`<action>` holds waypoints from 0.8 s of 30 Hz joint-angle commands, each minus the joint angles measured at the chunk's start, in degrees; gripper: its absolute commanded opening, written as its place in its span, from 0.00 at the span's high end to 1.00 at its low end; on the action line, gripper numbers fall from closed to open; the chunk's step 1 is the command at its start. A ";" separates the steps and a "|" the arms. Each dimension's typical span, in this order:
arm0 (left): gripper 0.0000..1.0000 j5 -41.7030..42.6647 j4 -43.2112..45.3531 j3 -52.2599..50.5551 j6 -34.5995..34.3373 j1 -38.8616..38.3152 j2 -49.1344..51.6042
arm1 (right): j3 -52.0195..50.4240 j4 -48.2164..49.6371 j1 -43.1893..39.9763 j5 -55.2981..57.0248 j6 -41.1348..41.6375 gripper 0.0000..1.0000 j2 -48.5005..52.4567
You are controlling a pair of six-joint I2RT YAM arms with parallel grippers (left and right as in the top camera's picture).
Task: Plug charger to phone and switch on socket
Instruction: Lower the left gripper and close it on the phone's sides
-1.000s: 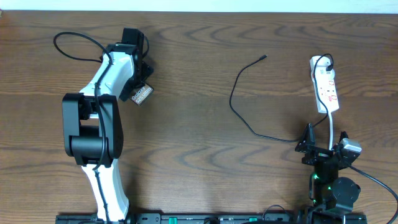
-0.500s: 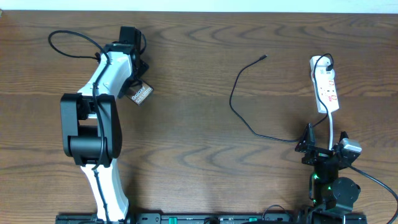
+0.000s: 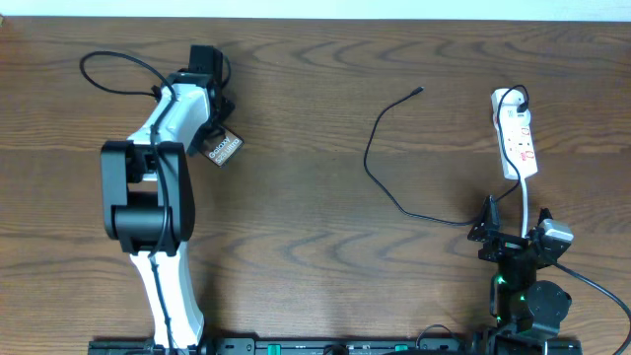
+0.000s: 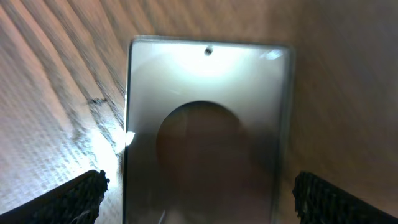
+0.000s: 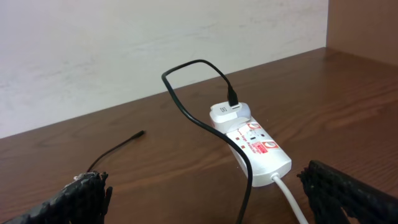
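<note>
The phone (image 3: 225,150) lies flat on the table at the far left; in the left wrist view it (image 4: 205,112) fills the middle of the frame, silver-grey with a brownish oval. My left gripper (image 3: 219,128) hovers over it, open, one finger on each side of the phone's lower end (image 4: 202,190). The black charger cable (image 3: 368,163) curves across the middle, with its loose tip (image 3: 419,91) on the table and its other end plugged into the white socket strip (image 3: 517,138). My right gripper (image 3: 515,229) is open and empty, just in front of the strip (image 5: 255,146), with the cable (image 5: 186,112) running between its fingers (image 5: 205,199).
The strip's white cord (image 3: 527,202) runs toward my right arm's base (image 3: 527,301). A thin black wire loop (image 3: 108,69) hangs off my left arm. A pale wall (image 5: 155,43) rises behind the table's far edge.
My left arm has shifted slightly over the phone. The phone, the cable and the right arm have not moved.
</note>
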 commanded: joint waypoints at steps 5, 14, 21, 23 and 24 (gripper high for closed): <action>0.02 -1.42 -0.17 0.79 -0.07 0.46 1.90 | -0.04 -0.22 0.20 -0.33 -0.83 0.01 -0.37; 0.02 -0.52 -3.63 0.42 -0.07 0.48 1.99 | -0.04 -0.22 0.20 -0.33 -0.83 0.01 -0.37; 0.02 3.37 -3.58 -0.98 0.11 0.46 1.99 | -0.04 -0.22 0.20 -0.33 -0.83 0.01 -0.37; 0.02 3.43 -3.63 -1.51 0.11 0.46 2.01 | -0.04 -0.22 0.20 -0.33 -0.83 0.01 -0.37; 0.02 3.56 -3.63 -1.92 0.13 0.46 2.01 | -0.04 -0.22 0.20 -0.33 -0.83 0.01 -0.37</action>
